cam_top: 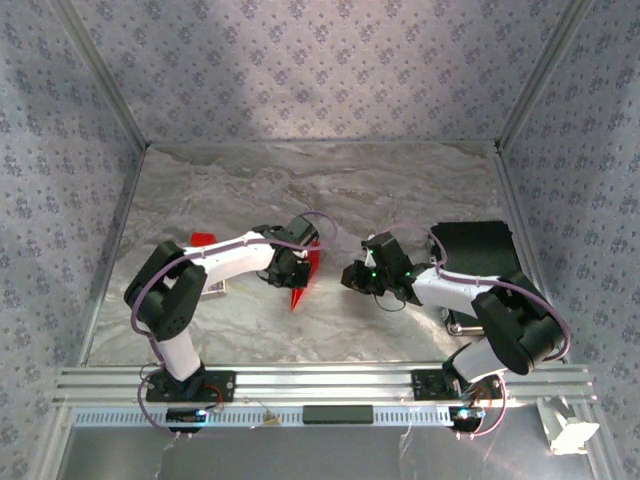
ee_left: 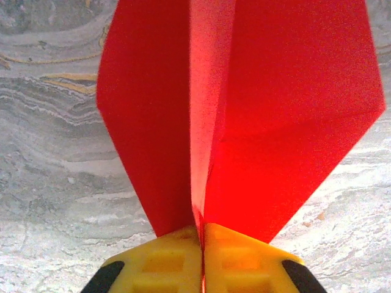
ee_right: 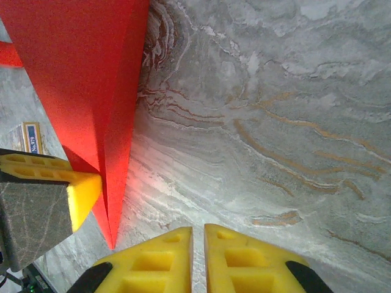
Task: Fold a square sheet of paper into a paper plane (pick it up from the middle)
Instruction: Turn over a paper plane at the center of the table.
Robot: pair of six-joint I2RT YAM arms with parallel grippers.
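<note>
The left gripper (ee_left: pixel 202 228) pinches the plane (ee_left: pixel 269 110) at its centre crease over mid-table, seemingly to hold the folds together, while the right gripper (ee_right: pixel 198 232), clenched and empty, hovers beside it.

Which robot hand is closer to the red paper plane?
Left. The left hand grips the paper plane at its fold; the right hand is shut beside it, not touching.

- Robot lab test cell: patterned walls (cam_top: pixel 300 70) box in my marble-look worktop (cam_top: pixel 330 180) on three sides.
- Aluminium rail (cam_top: pixel 320 381) carries my arm bases (cam_top: pixel 190 384).
</note>
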